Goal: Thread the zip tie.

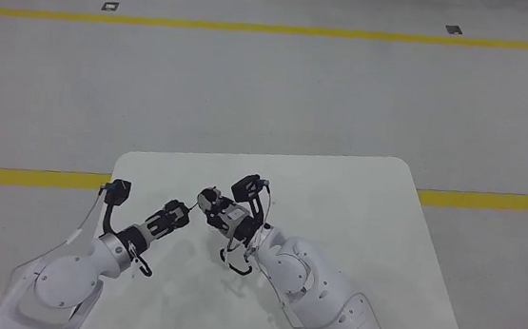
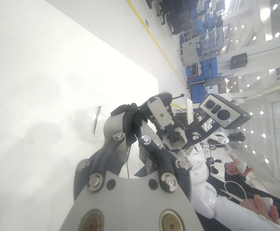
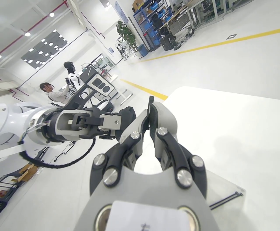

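Zip tie is pinched in the closed left claw, strap trailing back between its fingers. Right claw, nearly tip to tip with it, is clamped closed, a dark sliver at its tip. Second tie lies on the table below both claws.

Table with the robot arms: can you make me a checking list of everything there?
Surface: white rounded-corner table, smooth top.
Job's things: thin black zip tie held above the table; spare black zip ties lying on a clear plastic sheet.
Clutter: nothing seen.
Grippers: left gripper shut on the tie; right gripper shut, a thin black tip, likely the tie, poking from its pads.
Cables: black braided cable looping near the left gripper.
Surroundings: pale floor with yellow lines; shelves far behind.
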Robot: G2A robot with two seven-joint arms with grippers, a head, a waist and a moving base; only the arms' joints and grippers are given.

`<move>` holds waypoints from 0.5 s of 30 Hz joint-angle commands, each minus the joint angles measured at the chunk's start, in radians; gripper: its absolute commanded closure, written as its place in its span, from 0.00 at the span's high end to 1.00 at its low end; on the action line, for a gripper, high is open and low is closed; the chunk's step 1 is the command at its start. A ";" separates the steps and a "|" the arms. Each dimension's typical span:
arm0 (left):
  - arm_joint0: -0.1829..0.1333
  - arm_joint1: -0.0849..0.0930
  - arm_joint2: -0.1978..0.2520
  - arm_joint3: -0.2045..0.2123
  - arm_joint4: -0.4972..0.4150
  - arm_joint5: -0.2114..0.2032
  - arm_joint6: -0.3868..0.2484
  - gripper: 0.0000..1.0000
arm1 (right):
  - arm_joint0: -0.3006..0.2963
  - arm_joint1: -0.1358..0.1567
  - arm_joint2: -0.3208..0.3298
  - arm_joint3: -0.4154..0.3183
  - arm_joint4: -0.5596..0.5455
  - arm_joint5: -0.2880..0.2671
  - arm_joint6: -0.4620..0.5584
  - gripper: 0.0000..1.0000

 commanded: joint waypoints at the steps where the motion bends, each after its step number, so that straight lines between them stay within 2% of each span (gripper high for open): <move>1: -0.001 0.000 0.000 0.001 -0.002 0.000 0.000 0.00 | 0.000 0.000 0.000 0.004 0.002 -0.004 0.000 0.00; 15: -0.004 -0.001 0.002 0.005 -0.010 -0.001 0.000 0.00 | 0.002 0.005 -0.014 0.006 0.056 -0.008 -0.020 0.00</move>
